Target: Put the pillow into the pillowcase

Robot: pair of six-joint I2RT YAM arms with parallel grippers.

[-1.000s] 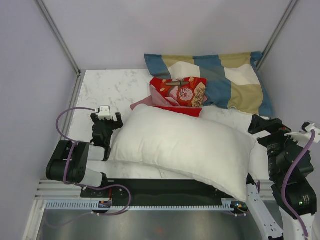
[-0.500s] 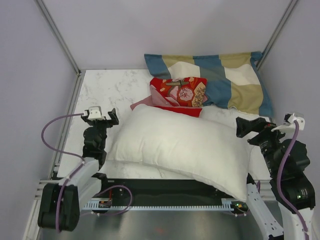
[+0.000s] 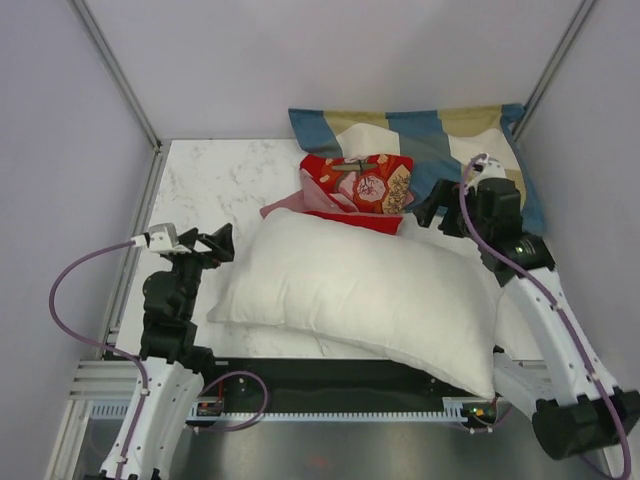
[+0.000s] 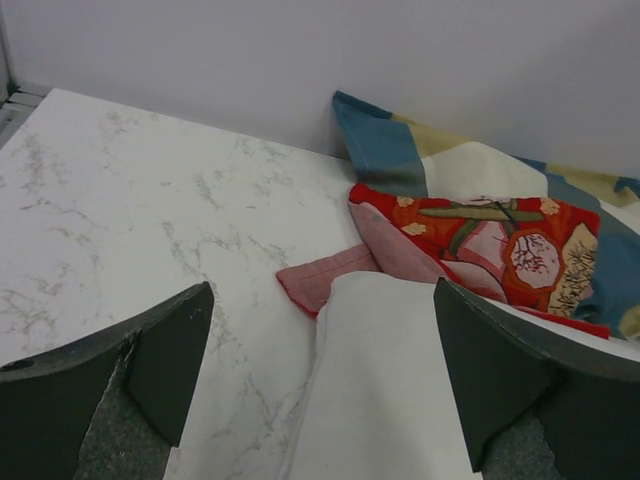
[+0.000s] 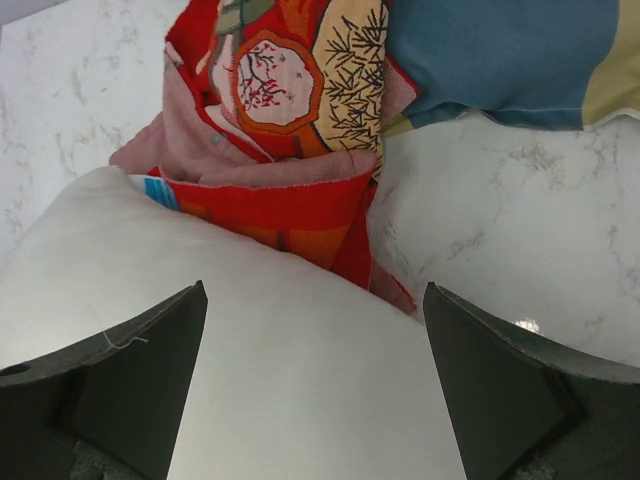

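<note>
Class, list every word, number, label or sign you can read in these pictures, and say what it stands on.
No readable text in any view.
The pillowcase carries only pictures and patterns, no letters.
The pillow and the checked pillow bear no writing.

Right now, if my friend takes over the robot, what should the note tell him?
Left gripper: open, empty, by the pillow's left corner.
Right gripper: open, empty, over the pillow's far edge.
The pillow lies across the near table. The pillowcase is crumpled behind it, touching it, against the checked pillow.
Done: nothing is inside the case.
Left: open the case, slide the pillow in.
</note>
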